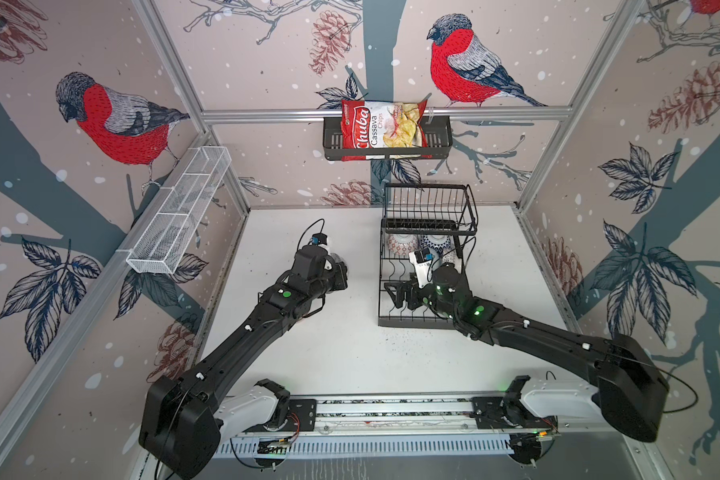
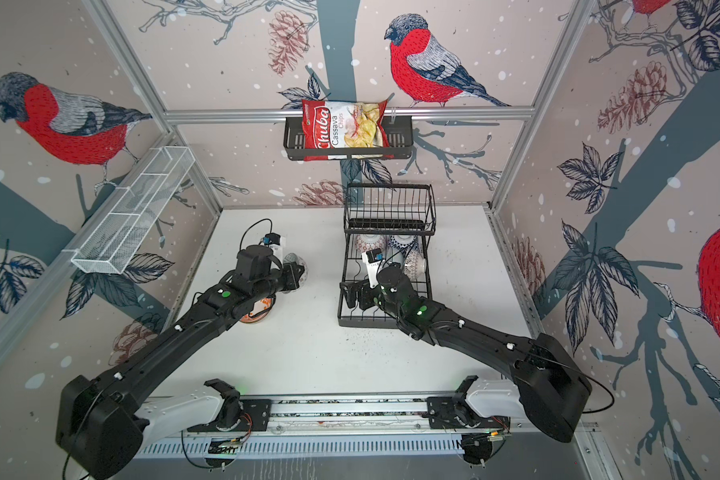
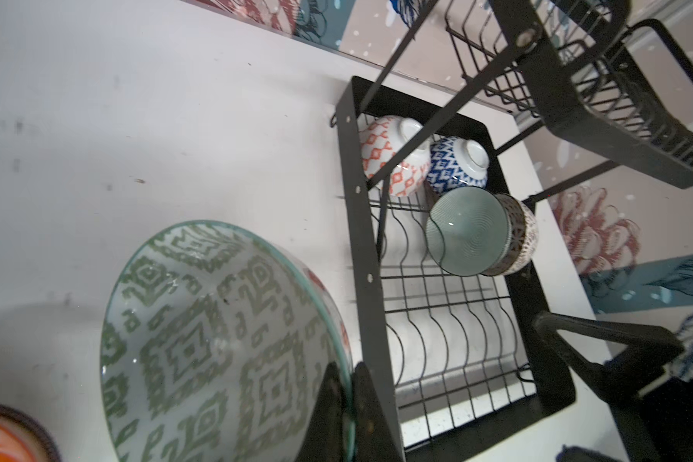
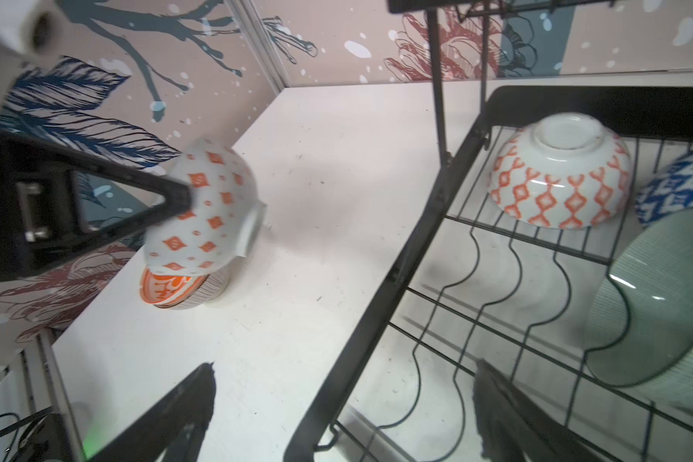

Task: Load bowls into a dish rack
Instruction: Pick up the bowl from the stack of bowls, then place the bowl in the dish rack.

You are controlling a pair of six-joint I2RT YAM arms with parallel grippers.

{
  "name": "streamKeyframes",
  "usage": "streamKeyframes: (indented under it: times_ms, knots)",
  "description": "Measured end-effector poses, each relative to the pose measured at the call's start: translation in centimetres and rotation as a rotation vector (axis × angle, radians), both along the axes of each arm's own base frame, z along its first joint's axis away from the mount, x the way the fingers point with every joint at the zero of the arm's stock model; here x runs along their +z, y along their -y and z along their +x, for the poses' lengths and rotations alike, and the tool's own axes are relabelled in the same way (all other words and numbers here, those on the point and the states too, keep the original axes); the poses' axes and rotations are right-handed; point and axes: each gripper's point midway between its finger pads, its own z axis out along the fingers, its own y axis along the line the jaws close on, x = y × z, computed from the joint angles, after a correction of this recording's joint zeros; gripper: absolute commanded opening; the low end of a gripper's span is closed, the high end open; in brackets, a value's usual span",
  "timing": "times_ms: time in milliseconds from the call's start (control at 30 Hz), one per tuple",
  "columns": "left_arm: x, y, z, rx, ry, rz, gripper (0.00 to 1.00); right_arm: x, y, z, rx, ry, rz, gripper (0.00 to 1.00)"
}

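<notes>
We find only one thing with readable print: the chips bag (image 1: 383, 131), which stands turned on its side in the black wall basket (image 1: 439, 139) on the far wall, a little right of centre. Its red panel bears the brand "Chuba" in large white script, and the white part beside it reads "Cassava Chips" (all of it running sideways up the bag). Both top views show these words; the smaller print near the bag's upper edge is too fine for us to read.
</notes>
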Motion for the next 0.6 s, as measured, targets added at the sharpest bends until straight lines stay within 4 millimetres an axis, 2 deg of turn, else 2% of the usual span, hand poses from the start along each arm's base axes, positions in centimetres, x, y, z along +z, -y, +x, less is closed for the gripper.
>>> streamKeyframes:
  times_ms: [367,600]
  knots:
    - [1.9,3.9,-0.3,-0.126,0.022,-0.157,0.0,1.4,-3.1,-3.0,0.104,0.059,0.089,1.0]
    - [2.3,5.8,-1.0,-0.17,0.011,-0.201,0.0,1.8,-3.7,-2.7,0.087,0.091,0.115,1.0]
